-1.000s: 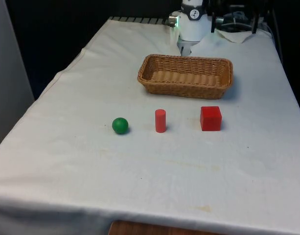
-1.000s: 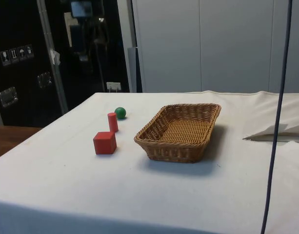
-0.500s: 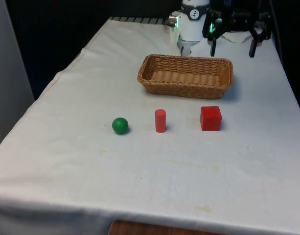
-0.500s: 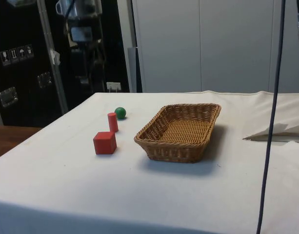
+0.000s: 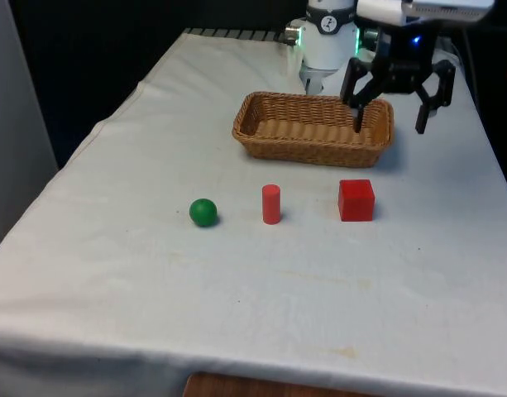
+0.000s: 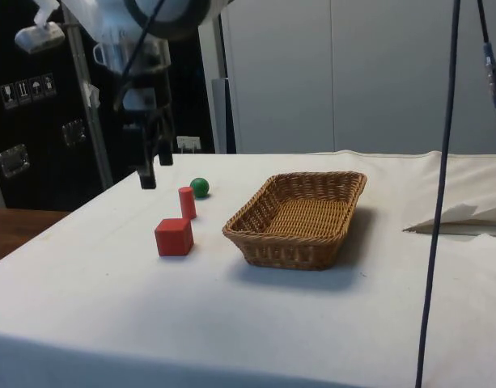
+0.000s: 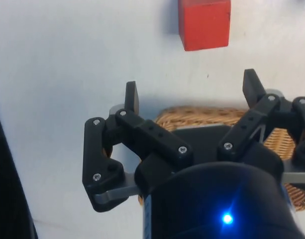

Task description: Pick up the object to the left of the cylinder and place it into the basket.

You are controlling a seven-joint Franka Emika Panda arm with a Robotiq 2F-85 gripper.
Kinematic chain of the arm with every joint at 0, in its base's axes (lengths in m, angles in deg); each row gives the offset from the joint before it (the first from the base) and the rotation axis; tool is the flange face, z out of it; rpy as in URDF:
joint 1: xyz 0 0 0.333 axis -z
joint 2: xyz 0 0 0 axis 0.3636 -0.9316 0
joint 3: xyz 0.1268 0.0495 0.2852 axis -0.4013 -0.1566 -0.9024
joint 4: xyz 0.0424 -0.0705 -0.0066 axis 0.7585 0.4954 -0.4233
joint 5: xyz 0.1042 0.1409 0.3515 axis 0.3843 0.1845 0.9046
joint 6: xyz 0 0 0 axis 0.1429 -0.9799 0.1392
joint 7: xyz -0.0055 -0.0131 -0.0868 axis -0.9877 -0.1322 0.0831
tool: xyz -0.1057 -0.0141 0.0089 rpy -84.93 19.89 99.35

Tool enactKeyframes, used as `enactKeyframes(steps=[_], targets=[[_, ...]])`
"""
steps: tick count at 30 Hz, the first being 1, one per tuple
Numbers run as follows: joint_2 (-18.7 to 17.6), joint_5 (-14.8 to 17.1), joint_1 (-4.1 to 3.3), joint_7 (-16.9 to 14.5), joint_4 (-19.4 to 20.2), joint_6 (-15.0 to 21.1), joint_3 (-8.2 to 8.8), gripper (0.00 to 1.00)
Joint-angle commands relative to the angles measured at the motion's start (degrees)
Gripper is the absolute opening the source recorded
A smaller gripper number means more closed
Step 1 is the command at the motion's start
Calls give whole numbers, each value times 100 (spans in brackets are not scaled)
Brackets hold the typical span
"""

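Observation:
A green ball (image 5: pixel 203 212) lies on the white cloth to the front view's left of an upright red cylinder (image 5: pixel 271 203). A red cube (image 5: pixel 356 200) sits to the cylinder's right. Behind them stands an oblong wicker basket (image 5: pixel 313 126) with nothing in it. My gripper (image 5: pixel 389 126) hangs open and empty in the air near the basket's right end, above and behind the cube. In the side view the gripper (image 6: pixel 149 171) hovers nearer the camera than the cylinder (image 6: pixel 187 202) and ball (image 6: pixel 200 187). The wrist view has the cube (image 7: pixel 204 23) ahead of the fingertips (image 7: pixel 132 96) and the basket rim (image 7: pixel 207 115) beneath them.
The basket (image 6: pixel 300 217) is the largest raised obstacle. The cloth's right edge (image 5: pixel 491 157) in the front view runs near the gripper. A fold of cloth (image 6: pixel 462 217) lies beyond the basket in the side view.
The arm has swung down and forward from the far end of the table; the gripper now hangs open near the basket's right end. The ball, cylinder, cube and basket have not moved.

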Motion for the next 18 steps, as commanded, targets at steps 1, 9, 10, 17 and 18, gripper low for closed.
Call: enactKeyframes(steps=[1, 9, 10, 17, 18], targets=[[-52, 97, 46, -97, 23, 109, -40, 100], [-327, 309, 80, -355, 52, 258, 74, 100], [-355, 418, 138, -470, 97, 372, 34, 100], [-625, 825, 206, -917, 138, 619, 115, 100], [-636, 785, 160, -882, 126, 561, 178, 100]])
